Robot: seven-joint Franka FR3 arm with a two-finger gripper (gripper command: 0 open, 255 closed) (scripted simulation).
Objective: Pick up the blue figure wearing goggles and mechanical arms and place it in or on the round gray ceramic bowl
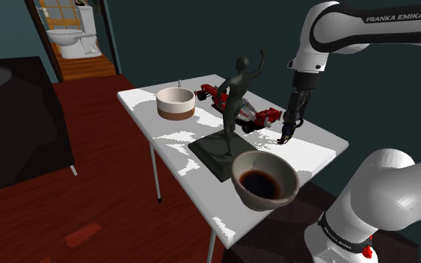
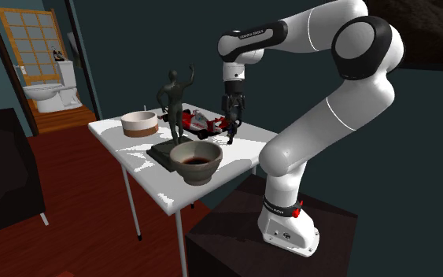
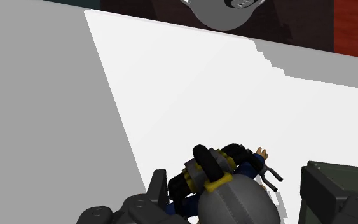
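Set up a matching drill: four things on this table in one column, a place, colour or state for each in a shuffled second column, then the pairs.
Things:
1 statue
2 race car
3 grey bowl
4 figure

Descriptions:
A lying inside the open gripper
B red and white
C dark inside, at the table edge nearest the stand
D dark all over, one arm raised

Pairs: 1-D, 2-B, 3-C, 4-A
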